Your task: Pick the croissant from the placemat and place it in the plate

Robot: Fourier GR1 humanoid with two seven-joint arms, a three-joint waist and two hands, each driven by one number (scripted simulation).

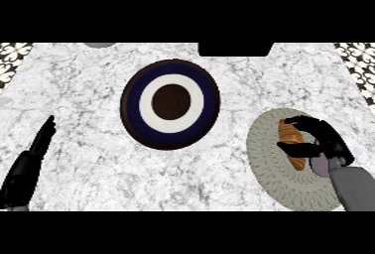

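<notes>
The croissant (292,144) is seen lying on the placemat (273,166), a round, pale woven mat at the right of the marble bench (88,99). It lies lengthwise, roughly up and down in the view, on the mat's upper middle part. The right hand (327,140) is brought in from the lower right, its grey forearm crossing the mat's lower right edge. Its fingers (302,120) are curled over the croissant's upper end, and the thumb (295,147) is laid across its middle, so the pastry is clamped between them while still resting on the mat. Whether it has been lifted at all cannot be told.

The plate (170,104) is set near the bench's middle, well apart from the mat and to its upper left. It is ringed dark blue, then white, with a dark brown centre.

The left hand (40,139) is shown at the left edge, its fingers straight and held together, pointing up the view, with nothing held.
</notes>
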